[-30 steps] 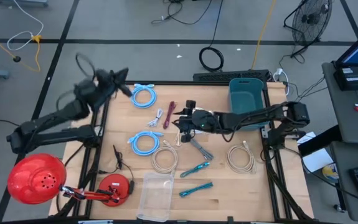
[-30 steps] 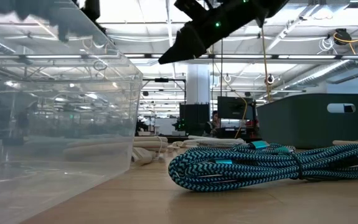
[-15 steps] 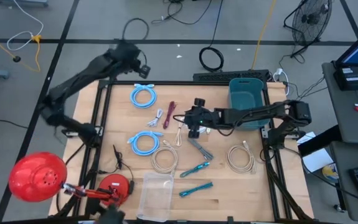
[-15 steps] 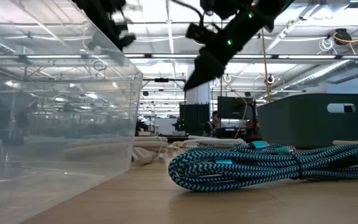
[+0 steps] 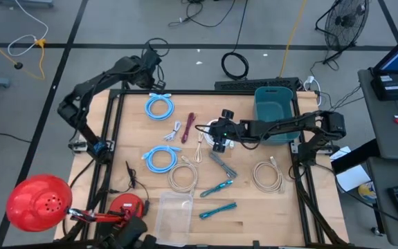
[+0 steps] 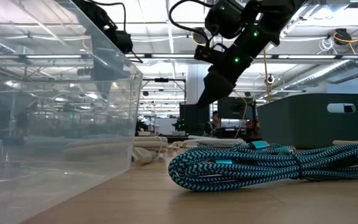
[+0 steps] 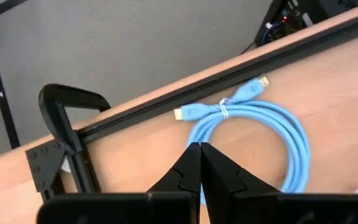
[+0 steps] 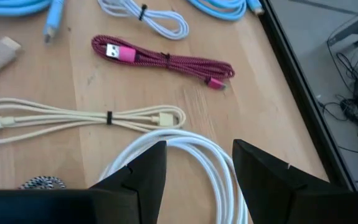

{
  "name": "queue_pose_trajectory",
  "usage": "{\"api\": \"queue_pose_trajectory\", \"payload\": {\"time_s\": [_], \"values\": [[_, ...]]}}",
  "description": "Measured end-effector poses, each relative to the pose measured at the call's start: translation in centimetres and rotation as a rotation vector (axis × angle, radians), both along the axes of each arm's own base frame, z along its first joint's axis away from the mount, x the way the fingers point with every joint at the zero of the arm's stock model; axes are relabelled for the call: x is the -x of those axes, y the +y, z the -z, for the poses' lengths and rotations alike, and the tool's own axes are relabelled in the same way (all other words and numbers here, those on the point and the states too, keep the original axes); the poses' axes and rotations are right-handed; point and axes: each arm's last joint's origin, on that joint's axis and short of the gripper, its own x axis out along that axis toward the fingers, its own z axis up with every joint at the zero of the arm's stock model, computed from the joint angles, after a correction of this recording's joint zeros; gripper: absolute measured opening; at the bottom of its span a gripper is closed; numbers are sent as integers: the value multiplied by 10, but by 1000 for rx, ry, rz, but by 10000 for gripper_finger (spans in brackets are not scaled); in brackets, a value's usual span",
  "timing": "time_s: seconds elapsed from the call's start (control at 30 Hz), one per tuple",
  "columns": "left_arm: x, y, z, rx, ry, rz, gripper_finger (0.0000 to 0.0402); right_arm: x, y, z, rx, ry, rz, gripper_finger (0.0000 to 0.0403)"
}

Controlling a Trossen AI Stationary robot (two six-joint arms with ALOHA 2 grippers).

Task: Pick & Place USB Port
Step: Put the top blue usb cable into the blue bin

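A maroon braided cable with a USB plug lies flat on the wooden table, left of my right gripper. My right gripper is open near the table's middle, slanting down over a white cable coil, which lies under the gap between its fingers. My left gripper is shut, tipped down at the far left corner. It stands above a light-blue coiled cable.
Also on the table are a second light-blue coil, cream cables and teal braided cables. A clear box sits at the near edge. A teal bin stands far right and a black clamp grips the far edge.
My left arm has come down at the far left corner. Its gripper has tipped steeply down over the light-blue coil. My right gripper has sunk a little, shifted slightly right and tipped further down, staying open.
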Motion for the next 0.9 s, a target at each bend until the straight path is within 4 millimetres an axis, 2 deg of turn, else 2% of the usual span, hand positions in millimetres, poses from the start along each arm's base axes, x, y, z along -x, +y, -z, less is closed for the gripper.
{"api": "queue_pose_trajectory", "payload": {"time_s": [0.2,0.33,0.47,0.7,0.9], "values": [[-14,-18,2,28,7,28,10,0,0,0,0,-3,0,178],[-29,-37,20,50,36,97,10,0,0,0,0,-3,0,178],[-33,-51,43,73,64,122,10,0,0,0,0,-3,0,178],[-23,-51,82,79,21,15,10,0,0,0,1,-6,-1,178],[-10,-48,100,120,14,1,10,0,0,0,1,-6,-1,178]]}}
